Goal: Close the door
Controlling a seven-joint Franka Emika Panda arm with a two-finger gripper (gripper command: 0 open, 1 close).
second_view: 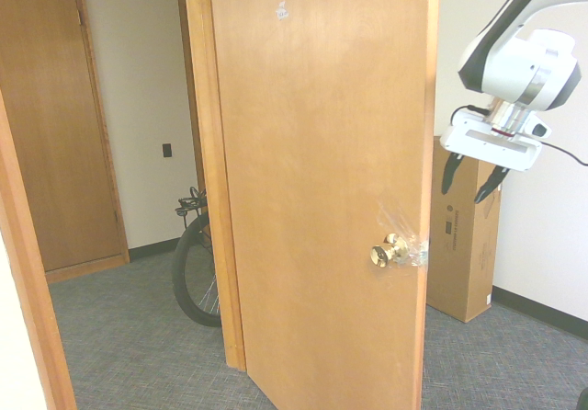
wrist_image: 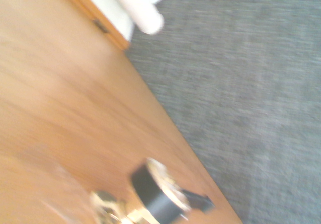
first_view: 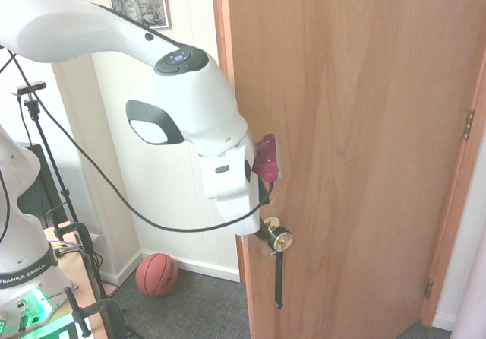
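Office room w/ grey carpet [second_view: 110, 336] and white panelled wall [first_view: 171, 172]. You see the door [first_view: 357, 126] standing ajar, its orange-brown edge [first_view: 224, 65] facing the arm. Brass knob [first_view: 278, 238] sits near that edge, black strap [first_view: 278, 278] hanging straight down from it. Gripper [second_view: 469, 178] hovers just beside the door edge, above knob level; fingers [second_view: 449, 173] are spread apart, holding nothing. Wrist view, blurred: knob and strap close against the wood, carpet beyond. Basketball [first_view: 157, 274] rests on the floor by the wall; cardboard box [second_view: 464, 235] and bike tyre [second_view: 188, 272] sit behind the door.
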